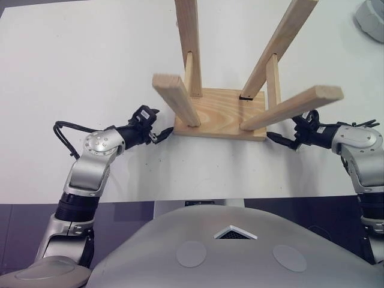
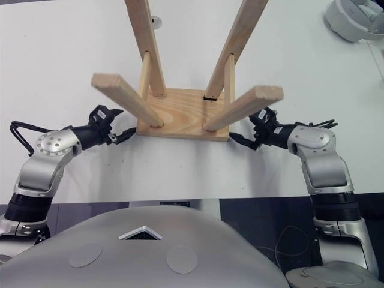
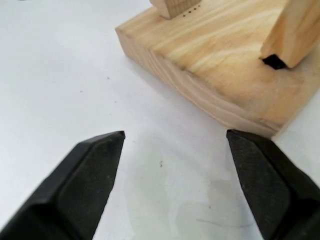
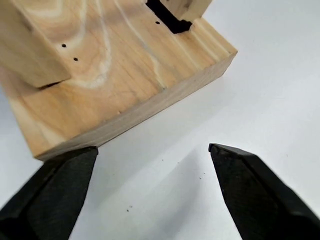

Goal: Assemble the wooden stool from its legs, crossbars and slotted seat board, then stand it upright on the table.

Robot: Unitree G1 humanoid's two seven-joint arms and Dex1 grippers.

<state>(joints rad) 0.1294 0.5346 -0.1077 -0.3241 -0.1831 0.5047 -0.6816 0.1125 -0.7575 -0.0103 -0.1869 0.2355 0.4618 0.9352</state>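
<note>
**Upturned stool flanked by two spread claws**

The wooden stool (image 1: 207, 105) sits upside down near mid-surface (image 1: 90, 60). Its seat board (image 1: 225, 123) lies flat on the white top, and the four legs (image 1: 178, 99) splay upward. The left claw (image 1: 163, 136), fingers apart, hovers just beside the board's near-left corner, w/ bare surface between its tips. The right claw (image 1: 277, 140), likewise spread, sits at the near-right corner. One fingertip (image 4: 60, 185) is right by the board's edge; contact can't be told. The board is pale wood w/ bold grain & small drill holes. A dark slot (image 4: 167, 15) gapes beside one leg base. Thin crossbars (image 1: 273, 75) run up between leg pairs on either side.
</note>
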